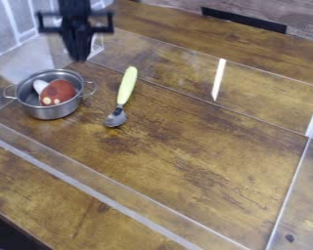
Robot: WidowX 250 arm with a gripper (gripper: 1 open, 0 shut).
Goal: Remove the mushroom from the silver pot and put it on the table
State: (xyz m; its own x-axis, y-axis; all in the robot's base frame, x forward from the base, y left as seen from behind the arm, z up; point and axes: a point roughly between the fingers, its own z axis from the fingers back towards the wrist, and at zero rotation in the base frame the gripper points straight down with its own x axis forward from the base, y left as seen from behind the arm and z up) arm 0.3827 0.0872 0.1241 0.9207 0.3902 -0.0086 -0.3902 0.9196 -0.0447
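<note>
Inside the silver pot [48, 96] lies the mushroom [60, 92]; claw [75, 51] pressed together, empty.

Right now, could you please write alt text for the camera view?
A black gripper, shut and empty, hangs above a silver pot that holds a red mushroom. A yellow-green-handled spoon lies right of the pot on the dark wooden table.

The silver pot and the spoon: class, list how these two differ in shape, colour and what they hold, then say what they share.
The silver pot is round and shallow, while the spoon is long and thin. The silver pot is bare shiny metal all over; the spoon has a yellow-green handle and only its bowl is metal. The silver pot holds the mushroom, whereas the spoon carries nothing. Both rest on the table, close beside each other, and both have shiny metal parts.
</note>
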